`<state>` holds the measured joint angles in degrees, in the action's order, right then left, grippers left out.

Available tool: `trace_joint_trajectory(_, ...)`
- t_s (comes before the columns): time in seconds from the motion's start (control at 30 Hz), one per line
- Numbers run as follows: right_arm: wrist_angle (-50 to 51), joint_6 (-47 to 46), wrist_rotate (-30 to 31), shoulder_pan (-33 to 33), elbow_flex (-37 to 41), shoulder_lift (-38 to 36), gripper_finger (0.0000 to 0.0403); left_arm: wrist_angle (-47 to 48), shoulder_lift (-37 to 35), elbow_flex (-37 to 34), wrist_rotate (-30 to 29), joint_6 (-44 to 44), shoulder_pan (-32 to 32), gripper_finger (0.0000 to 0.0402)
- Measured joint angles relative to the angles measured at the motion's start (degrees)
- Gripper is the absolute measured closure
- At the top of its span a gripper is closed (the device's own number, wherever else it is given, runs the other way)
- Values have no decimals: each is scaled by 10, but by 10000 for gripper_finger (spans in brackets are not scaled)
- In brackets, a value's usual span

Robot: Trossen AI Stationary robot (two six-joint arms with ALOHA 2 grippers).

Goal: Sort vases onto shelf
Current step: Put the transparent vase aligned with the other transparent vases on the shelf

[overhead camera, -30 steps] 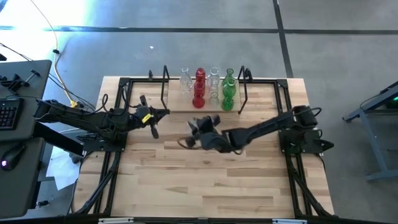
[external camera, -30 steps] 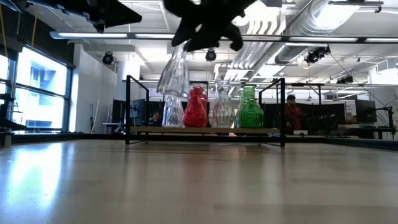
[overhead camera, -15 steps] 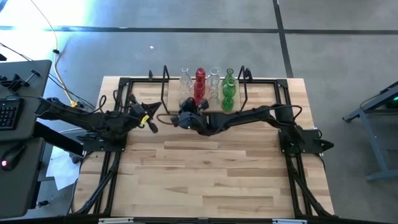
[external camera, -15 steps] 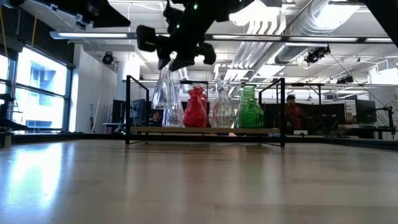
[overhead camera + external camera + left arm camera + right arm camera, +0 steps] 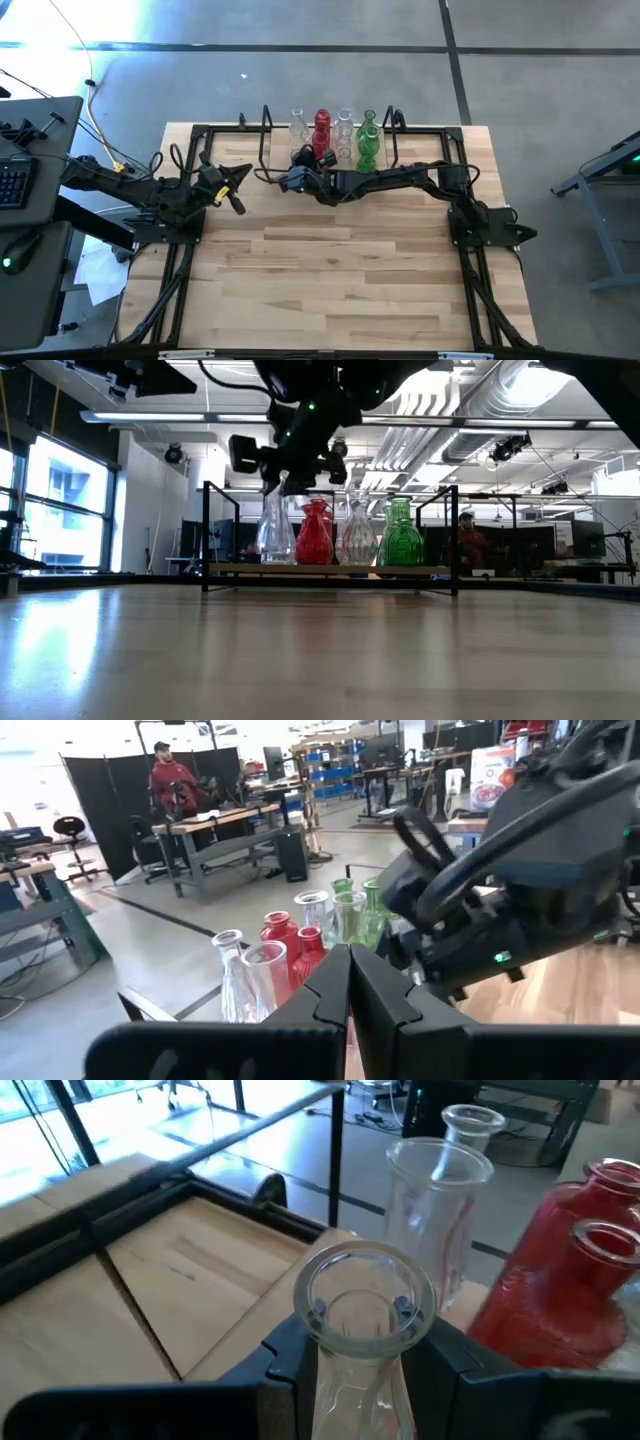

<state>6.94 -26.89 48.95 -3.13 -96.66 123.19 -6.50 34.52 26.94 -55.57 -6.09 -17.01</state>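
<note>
Shelf: two red, two green vases; right end effector grips clear vase.

right pincer on clear vase | shelf: red, clear, green vases

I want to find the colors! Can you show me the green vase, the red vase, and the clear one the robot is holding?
green vase (image 5: 402, 545), low view, on its round belly.
red vase (image 5: 314, 543), low view, on its belly.
clear vase (image 5: 363, 1302), right wrist view, on its mouth rim between the right gripper's fingers.
</note>
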Motion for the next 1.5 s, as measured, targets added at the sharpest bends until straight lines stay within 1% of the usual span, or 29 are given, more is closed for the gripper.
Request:
trace_joint_trajectory(0.13,-6,0,-23,-9,0,11,314,4,0,0,0,-1,-4,402)
trace_joint_trajectory(0.53,-20,0,-27,-18,0,18,314,7,-2,0,0,-1,-3,402)
trace_joint_trajectory(0.7,-21,0,-58,-26,0,18,310,7,-2,0,1,-1,-3,402)
trace_joint_trajectory(1.17,-21,2,-55,-31,0,18,263,7,-2,0,1,-1,-3,401)
trace_joint_trajectory(1.37,-24,4,-54,-33,0,18,232,8,-2,0,1,-1,-3,402)
trace_joint_trajectory(1.5,-47,30,-45,-33,0,18,210,10,-2,0,1,-1,-3,402)
